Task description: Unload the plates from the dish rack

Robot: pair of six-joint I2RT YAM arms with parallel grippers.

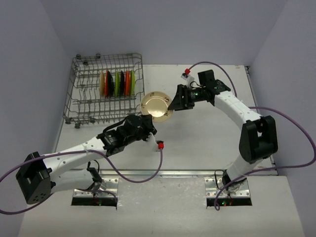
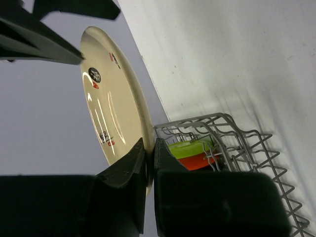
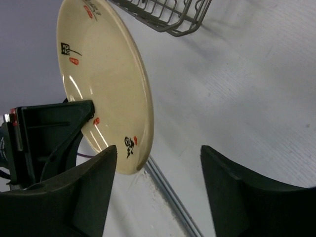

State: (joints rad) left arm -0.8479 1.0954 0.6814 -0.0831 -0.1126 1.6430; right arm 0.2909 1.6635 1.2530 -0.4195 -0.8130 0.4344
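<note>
The cream plate (image 1: 157,105), right of the rack (image 1: 81,98), is pinched by the left claw (image 1: 148,123). The right claw (image 1: 173,104) is spread around its right edge.

One cream plate (image 1: 157,106) just right of the grey wire dish rack (image 1: 81,94); coloured plates (image 1: 117,84) upright inside.

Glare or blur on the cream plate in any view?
Top external: the cream plate has a bright blown-out reflection mid-face. Left wrist: streaky highlights on it; left gripper a featureless black silhouette. Right wrist: small highlights, print legible; right gripper dark and soft-edged up close.
</note>
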